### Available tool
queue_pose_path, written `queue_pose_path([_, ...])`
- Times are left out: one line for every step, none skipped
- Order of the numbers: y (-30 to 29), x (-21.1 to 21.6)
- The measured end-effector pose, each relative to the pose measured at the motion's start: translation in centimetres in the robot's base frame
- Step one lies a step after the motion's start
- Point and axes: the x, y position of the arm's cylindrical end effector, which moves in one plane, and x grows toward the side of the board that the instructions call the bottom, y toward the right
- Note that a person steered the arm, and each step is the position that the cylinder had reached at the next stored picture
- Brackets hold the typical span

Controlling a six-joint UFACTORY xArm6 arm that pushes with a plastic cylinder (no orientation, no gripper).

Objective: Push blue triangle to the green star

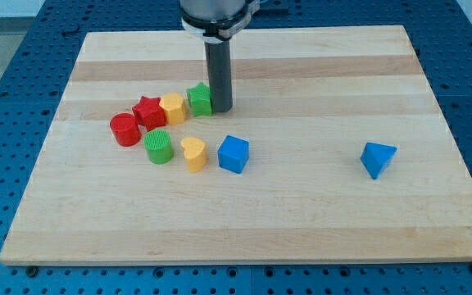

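Wooden board (pixel 301 213); my tip (pixel 221 109) beside green star (pixel 199 99); blue triangle (pixel 378 158) well apart, view's right.

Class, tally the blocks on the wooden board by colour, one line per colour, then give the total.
Red: 2 — cylinder, star
Yellow: 2 — block, heart
Green: 2 — star, cylinder
Blue: 2 — cube, triangle
Total: 8
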Motion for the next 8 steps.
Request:
queue_pose_path([-0.6,0.4])
queue_pose_path([2.6,0.9])
queue_pose_path([8.9,1.0])
queue_pose_path([11.6,3.5])
queue_pose_path([11.1,7.2])
queue_pose_path([10.7,10.6])
queue_pose_path([10.8,14.5])
queue_pose_path([14.6,17.0])
